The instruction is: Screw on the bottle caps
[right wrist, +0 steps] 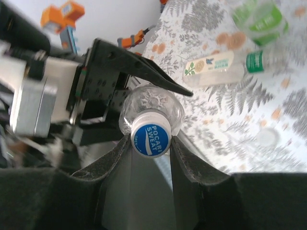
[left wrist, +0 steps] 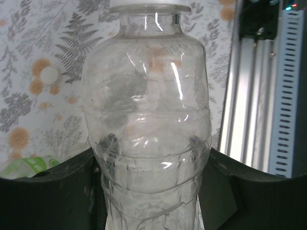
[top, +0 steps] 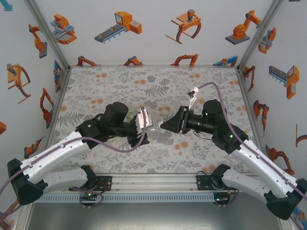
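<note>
Both arms meet over the middle of the table (top: 96, 86), grippers nose to nose, one coming in from each side edge

Left gripper (left wrist: 148, 191): clenched on the clear bottle (left wrist: 148, 96), one black finger on each side of the lower body, both touching the plastic. The bottle is lifted off the table, neck pointing away from the left wrist toward the right arm. A white band (left wrist: 148, 6) at the neck sits at the very top of the left wrist view

Right gripper (right wrist: 151, 143): grasping the blue cap (right wrist: 152, 138), fingers pinched on its rim from both sides. The cap face reads POCARI SWEAT and points at the right wrist camera. The cap sits at the bottle's mouth with the bottle shoulder directly behind it. How far it is threaded on, cannot tell

Top view: the bottle is hard to make out between the two grippers, just glints

Other task items, right wrist view: the labelled bottle (right wrist: 211, 71) lies on its side on the table, with a green band around it. The green bottle (right wrist: 261, 19) is near it, blurred, orientation unclear. Both are well apart from the grippers. A small pale round thing (right wrist: 267, 136) lies on the table on its own, too blurred to name

The left wrist view also shows the aluminium rail (left wrist: 249, 96) at the near edge of the table, to the right of the bottle
</note>
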Controlling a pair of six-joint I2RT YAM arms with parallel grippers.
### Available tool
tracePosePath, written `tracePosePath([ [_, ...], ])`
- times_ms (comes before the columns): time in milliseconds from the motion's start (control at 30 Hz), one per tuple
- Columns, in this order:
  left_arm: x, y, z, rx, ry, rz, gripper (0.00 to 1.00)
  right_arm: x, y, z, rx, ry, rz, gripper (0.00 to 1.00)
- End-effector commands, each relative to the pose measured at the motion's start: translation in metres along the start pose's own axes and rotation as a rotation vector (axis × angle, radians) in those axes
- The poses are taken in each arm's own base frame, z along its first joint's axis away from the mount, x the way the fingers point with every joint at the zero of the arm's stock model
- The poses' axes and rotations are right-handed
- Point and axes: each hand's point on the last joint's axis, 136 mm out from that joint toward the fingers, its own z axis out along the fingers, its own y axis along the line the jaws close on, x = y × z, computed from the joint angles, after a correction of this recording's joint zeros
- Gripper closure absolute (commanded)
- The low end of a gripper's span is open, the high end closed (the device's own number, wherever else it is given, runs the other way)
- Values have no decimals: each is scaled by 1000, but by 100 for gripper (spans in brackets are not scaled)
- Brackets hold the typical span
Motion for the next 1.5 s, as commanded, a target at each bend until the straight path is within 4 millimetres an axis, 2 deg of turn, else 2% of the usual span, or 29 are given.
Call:
tracePosePath([
  [0,-13,18,1,-95,-42,34,100,2,-50,3,198,-73,429,100],
  [200,-12,16,8,-72,-46,33,100,2,-50,5,187,-79,460,100],
  [300,-13,10,9,-34,-57,38,100,-3,-46,3,184,-87,397,100],
  [367,-14,6,9,-13,-62,39,100,-8,-40,0,175,-94,278,100],
  [500,-12,-1,8,21,-64,40,100,-15,-28,-11,162,-106,29,69],
  [567,-13,-4,6,40,-66,37,100,-17,-16,-18,124,-121,-94,59],
  [667,-15,-13,2,82,-76,38,100,-18,12,-32,6,-156,-316,46],
  [767,-20,-26,-4,151,-100,43,100,-10,42,-44,-134,-168,-547,38],
  [867,-26,-40,-9,229,-128,48,100,9,70,-56,-288,-137,-760,37],
  [1067,-36,-55,-17,324,-167,39,100,36,92,-62,-471,-30,-964,37],
  [1167,-39,-57,-19,340,-176,36,100,43,96,-62,-527,-1,-1009,38],
  [1367,-40,-59,-20,353,-180,32,100,33,91,-52,-487,-45,-1045,49],
  [1467,-40,-60,-21,354,-182,31,100,34,94,-52,-512,-53,-1055,51],
])
